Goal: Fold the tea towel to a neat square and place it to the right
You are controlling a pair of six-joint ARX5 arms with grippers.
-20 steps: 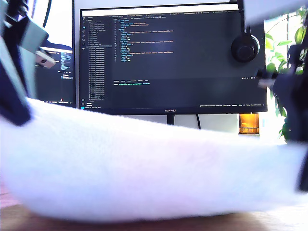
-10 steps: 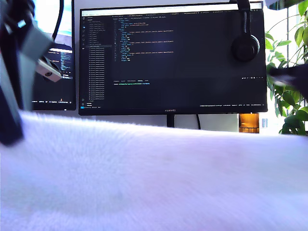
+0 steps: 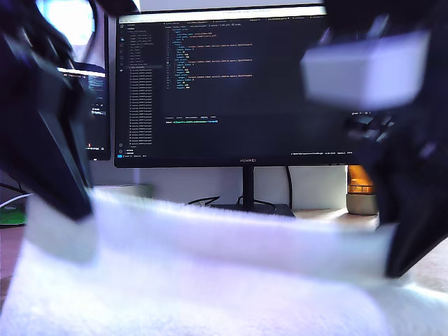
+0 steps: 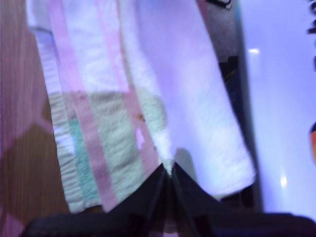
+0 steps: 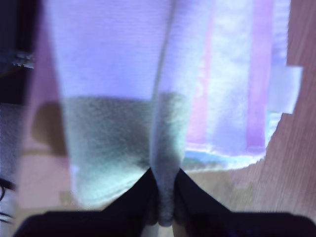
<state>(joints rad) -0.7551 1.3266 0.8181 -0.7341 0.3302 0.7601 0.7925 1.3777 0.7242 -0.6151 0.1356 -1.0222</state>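
Note:
The tea towel (image 3: pixel 210 280), fluffy and white, fills the lower part of the exterior view, its upper edge strung between two blurred dark arms, one at the exterior view's left (image 3: pixel 49 154) and one at its right (image 3: pixel 402 196). I cannot tell which arm is first or second there. In the first wrist view my first gripper (image 4: pixel 168 172) is shut on a fold of the tea towel (image 4: pixel 113 98), which shows pink and mint bands. My second gripper (image 5: pixel 165 197) is shut on another hanging fold of the tea towel (image 5: pixel 123 74) above the wooden table (image 5: pixel 296 173).
A large dark monitor (image 3: pixel 231 84) on a stand rises behind the towel, with a second screen (image 3: pixel 98 105) at the exterior view's left. An amber jar (image 3: pixel 360 180) sits at the back right of the exterior view. Wooden tabletop (image 4: pixel 19 148) lies under the cloth.
Both arms have swung in close to the exterior camera. The towel's upper edge, which had risen to mid-frame, now hangs lower and stretches between them.

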